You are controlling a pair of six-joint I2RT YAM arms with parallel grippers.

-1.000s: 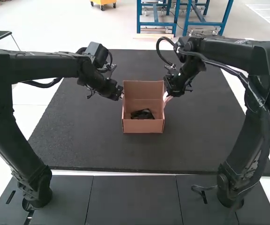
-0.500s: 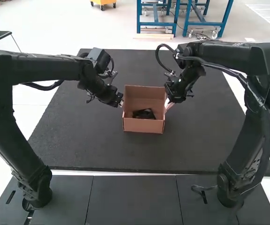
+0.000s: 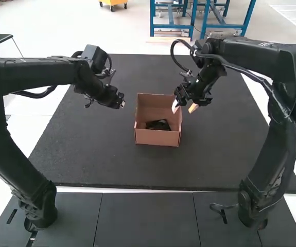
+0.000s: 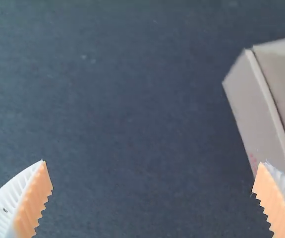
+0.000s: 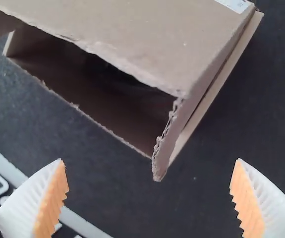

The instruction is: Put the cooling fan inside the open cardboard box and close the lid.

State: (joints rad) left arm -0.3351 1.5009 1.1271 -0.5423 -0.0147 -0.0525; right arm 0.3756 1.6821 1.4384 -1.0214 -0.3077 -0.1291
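A brown cardboard box (image 3: 157,133) stands open on the black mat, its rear lid flap raised. Inside lies the black cooling fan (image 3: 156,124). My left gripper (image 3: 118,101) hangs open to the left of the box, apart from it; the box corner (image 4: 261,109) shows beside one orange pad (image 4: 269,204). My right gripper (image 3: 184,107) is open above the box's right rear corner, next to the flap. In the right wrist view the box (image 5: 147,59) lies ahead of the spread fingers (image 5: 45,196), with a torn flap edge (image 5: 163,148) between them.
The black mat (image 3: 86,144) covers the table's middle, with bare room on all sides of the box. Dark panels (image 3: 148,218) line the near edge by the arm bases.
My left gripper has drawn back leftward from the box's left rear corner. The right gripper let go of the flap, opened and stayed in place.
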